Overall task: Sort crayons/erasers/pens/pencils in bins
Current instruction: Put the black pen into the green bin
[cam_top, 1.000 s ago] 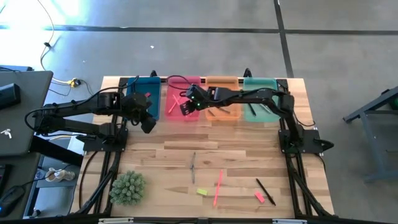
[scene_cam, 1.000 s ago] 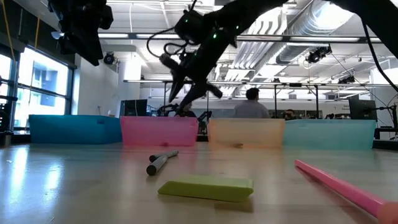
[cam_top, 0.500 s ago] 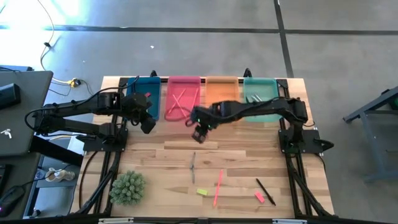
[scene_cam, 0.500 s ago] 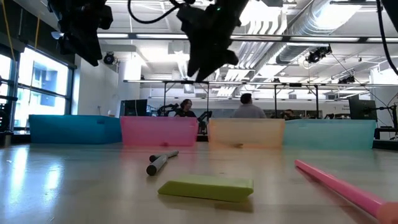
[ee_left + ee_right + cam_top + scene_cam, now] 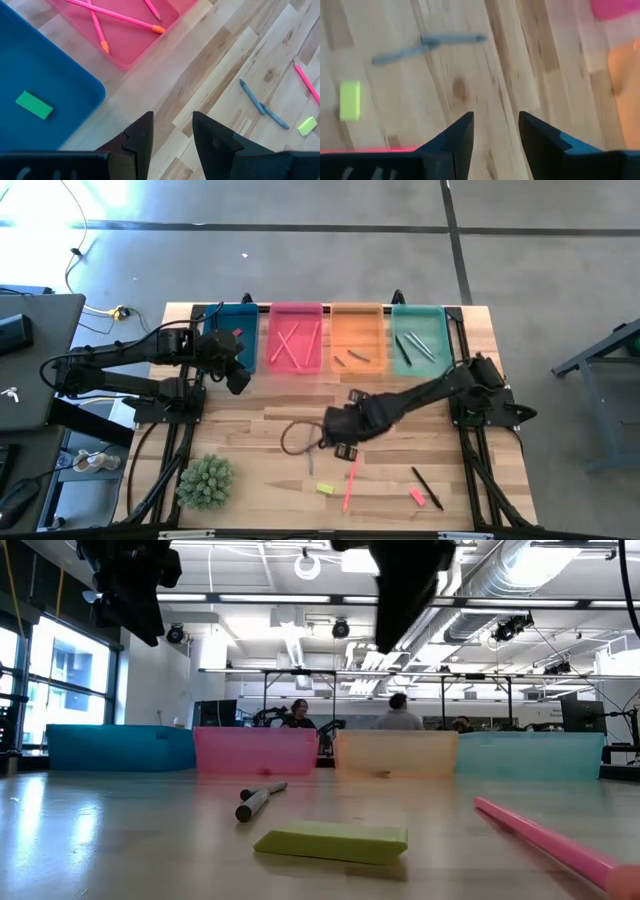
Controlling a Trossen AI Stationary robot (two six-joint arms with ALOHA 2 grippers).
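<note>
Right gripper (image 5: 345, 442) over mid-table with nothing in it, left gripper (image 5: 237, 377) parked by the blue bin (image 5: 229, 330).

We see the right gripper's fingers (image 5: 455, 137) parted and empty, hanging above the two grey crayons (image 5: 311, 448), which lie end to end on the wood at about 9 o'clock from it. The yellow eraser (image 5: 326, 488) sits at its 7 o'clock, the loose pink pencil (image 5: 350, 482) at 6 o'clock, a dark pen (image 5: 427, 487) and a pink eraser (image 5: 417, 496) out at 4 o'clock. Left gripper is also spread open and holds nothing. Bins sit in a row at the table's 12 o'clock edge: the blue bin with a green eraser (image 5: 34, 105), the pink bin (image 5: 295, 340) with crossed pink pencils (image 5: 287, 344), the orange bin (image 5: 358, 340) with two short sticks (image 5: 353, 357), and the teal bin (image 5: 419, 338) with one dark pen and two silvery-grey pens (image 5: 412, 347).
</note>
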